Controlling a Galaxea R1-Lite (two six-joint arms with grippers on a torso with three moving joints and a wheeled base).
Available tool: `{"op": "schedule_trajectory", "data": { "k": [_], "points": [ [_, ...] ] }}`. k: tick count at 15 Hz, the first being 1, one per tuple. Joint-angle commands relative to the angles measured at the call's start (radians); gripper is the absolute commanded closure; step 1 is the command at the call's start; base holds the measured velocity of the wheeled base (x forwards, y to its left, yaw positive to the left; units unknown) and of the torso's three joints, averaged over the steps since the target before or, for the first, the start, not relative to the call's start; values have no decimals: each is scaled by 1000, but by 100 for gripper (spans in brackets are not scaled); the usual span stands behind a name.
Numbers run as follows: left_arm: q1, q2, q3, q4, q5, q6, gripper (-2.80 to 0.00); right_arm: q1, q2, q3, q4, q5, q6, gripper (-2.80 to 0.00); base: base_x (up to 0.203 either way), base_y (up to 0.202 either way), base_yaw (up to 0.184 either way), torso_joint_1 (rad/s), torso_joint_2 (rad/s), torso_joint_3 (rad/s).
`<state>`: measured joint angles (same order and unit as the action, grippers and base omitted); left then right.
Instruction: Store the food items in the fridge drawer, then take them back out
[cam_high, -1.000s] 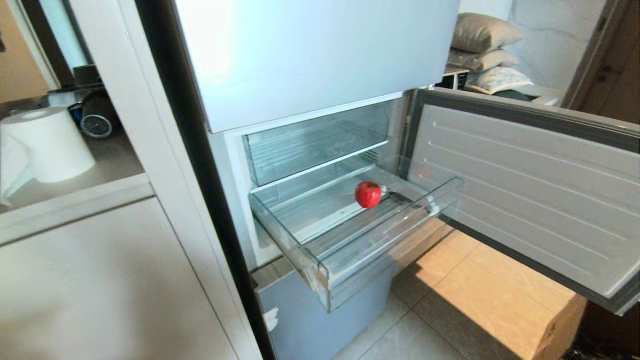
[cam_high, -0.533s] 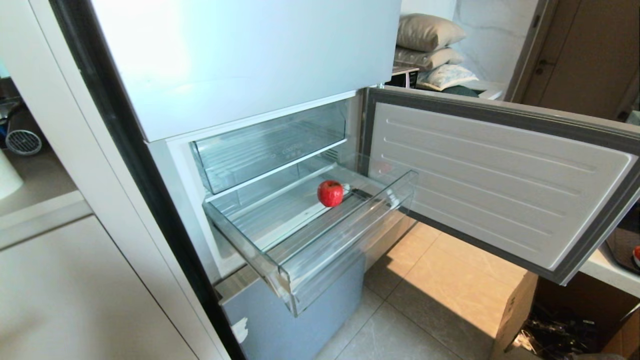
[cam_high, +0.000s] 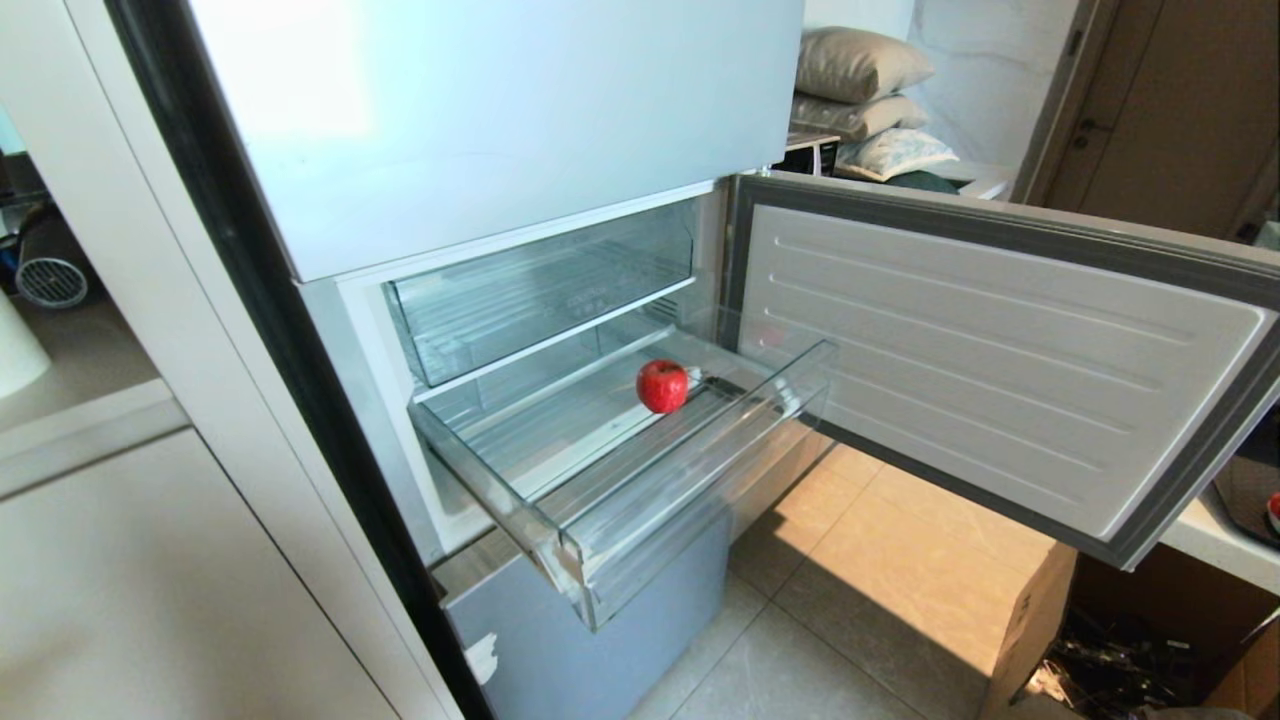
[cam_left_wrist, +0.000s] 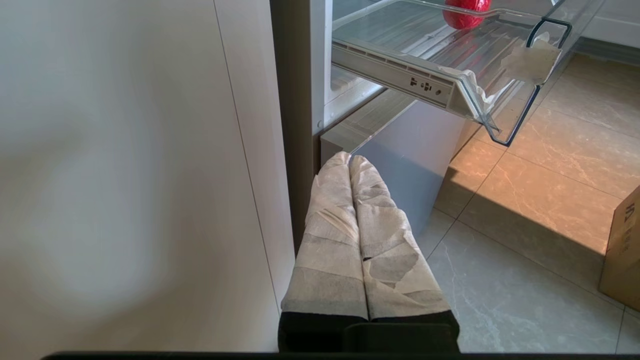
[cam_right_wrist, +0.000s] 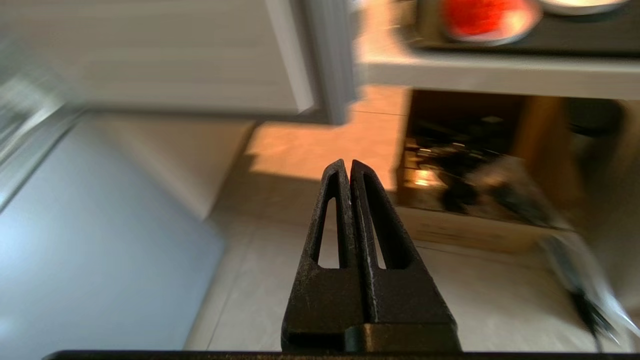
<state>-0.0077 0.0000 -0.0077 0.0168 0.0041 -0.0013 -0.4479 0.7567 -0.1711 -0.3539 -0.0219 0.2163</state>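
A round red food item lies on the ribbed floor of the clear fridge drawer, which is pulled far out of the open fridge. The left wrist view shows the same item in that drawer from above, at the side. My left gripper, with taped fingers, is shut and empty, in front of the fridge, short of the drawer. My right gripper is shut and empty above the floor, pointing under the open door. A blurred red-orange thing sits on a dark tray on a counter. Neither gripper shows in the head view.
The fridge door stands open to the right of the drawer. A second clear bin sits above the drawer. A cardboard box stands on the tiled floor under the door, beside a white counter. White cabinets fill the left.
The whole head view shifted left earlier, as the camera turned right, but has hardly changed in the last moment. The drawer and the red item have kept their places in the fridge.
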Motion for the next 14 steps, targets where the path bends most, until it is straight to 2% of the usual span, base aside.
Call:
{"op": "schedule_trajectory", "data": {
  "k": [1, 2, 11, 14],
  "points": [
    [0, 2, 0, 0, 0, 0, 0, -117, 289, -57, -73, 0, 3, 0, 0, 0, 0, 0, 0, 0],
    [0, 2, 0, 0, 0, 0, 0, -152, 373, -86, -116, 0, 3, -280, 0, 0, 0, 0, 0, 0],
    [0, 2, 0, 0, 0, 1, 0, -412, 873, -245, -485, -1, -45, -280, 0, 0, 0, 0, 0, 0],
    [0, 2, 0, 0, 0, 0, 0, -451, 1009, -267, -629, -1, -74, -280, 0, 0, 0, 0, 0, 0]
  ]
}}
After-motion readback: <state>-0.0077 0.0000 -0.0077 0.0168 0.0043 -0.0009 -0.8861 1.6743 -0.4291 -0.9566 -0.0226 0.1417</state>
